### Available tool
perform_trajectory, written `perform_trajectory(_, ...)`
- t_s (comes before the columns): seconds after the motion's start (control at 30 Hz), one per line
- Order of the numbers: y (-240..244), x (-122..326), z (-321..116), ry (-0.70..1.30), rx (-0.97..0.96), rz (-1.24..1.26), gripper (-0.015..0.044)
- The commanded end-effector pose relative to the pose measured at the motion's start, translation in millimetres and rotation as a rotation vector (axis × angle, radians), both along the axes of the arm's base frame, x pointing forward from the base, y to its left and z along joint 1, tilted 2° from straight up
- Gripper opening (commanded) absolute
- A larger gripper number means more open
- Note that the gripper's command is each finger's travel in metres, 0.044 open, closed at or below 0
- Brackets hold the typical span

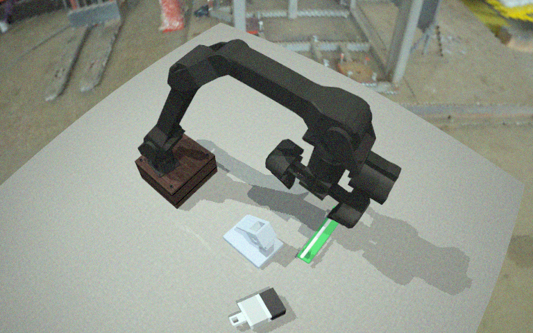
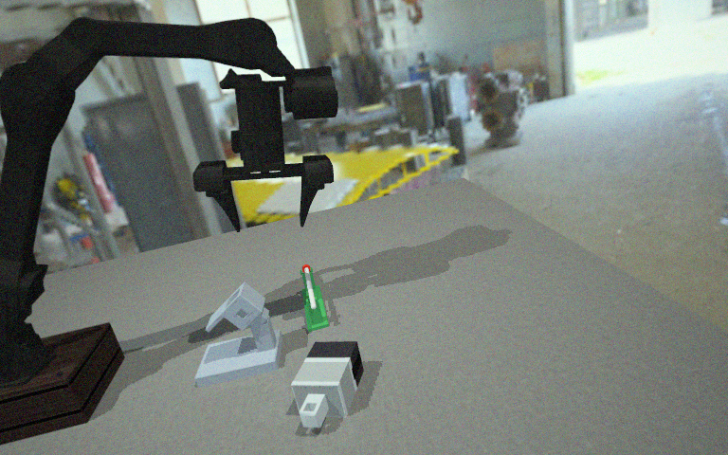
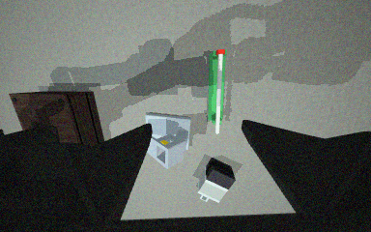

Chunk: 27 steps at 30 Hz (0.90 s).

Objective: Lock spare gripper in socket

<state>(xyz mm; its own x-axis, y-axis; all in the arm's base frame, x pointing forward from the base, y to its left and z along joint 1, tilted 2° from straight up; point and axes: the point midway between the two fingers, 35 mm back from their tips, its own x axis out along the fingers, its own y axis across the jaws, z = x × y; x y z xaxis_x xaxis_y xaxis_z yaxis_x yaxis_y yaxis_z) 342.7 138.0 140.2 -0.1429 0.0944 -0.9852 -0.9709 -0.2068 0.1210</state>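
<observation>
The lock pin (image 1: 314, 239) (image 2: 310, 294) (image 3: 218, 92), white with a red head, lies lengthwise on the green holder (image 1: 324, 238) (image 2: 318, 318) (image 3: 212, 97). The pale blue mount (image 1: 241, 243) (image 2: 214, 366) stands beside it, its tilted socket (image 2: 227, 311) (image 3: 170, 156) holding neither pin nor spare gripper. The spare gripper (image 1: 255, 310) (image 2: 321, 373) (image 3: 214, 189) lies on the table, dark at one end, with its holed spigot (image 2: 313, 411) (image 3: 204, 198) at the other. My gripper (image 2: 270, 227) (image 3: 196, 126) is open and empty, pointing down high above the table, touching nothing. In the top view its fingertips are hidden.
The arm's dark wooden base block (image 1: 192, 161) (image 2: 66, 367) (image 3: 53, 116) stands on the grey table (image 1: 98, 235) (image 2: 482, 348), on the far side of the mount from the green holder. The arm's shadow falls across the table around the holder.
</observation>
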Motion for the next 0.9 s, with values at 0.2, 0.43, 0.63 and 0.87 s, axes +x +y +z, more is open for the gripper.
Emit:
perform_trajectory(0.2,-86,45,-16,-0.084,-0.035,-0.217,0.044)
perform_trajectory(0.43,-183,68,-30,-0.159,-0.089,-0.435,0.044)
perform_trajectory(0.63,-184,69,-31,-0.16,-0.09,-0.438,0.044)
perform_trajectory(0.87,-183,72,-64,-0.16,-0.09,-0.438,0.044)
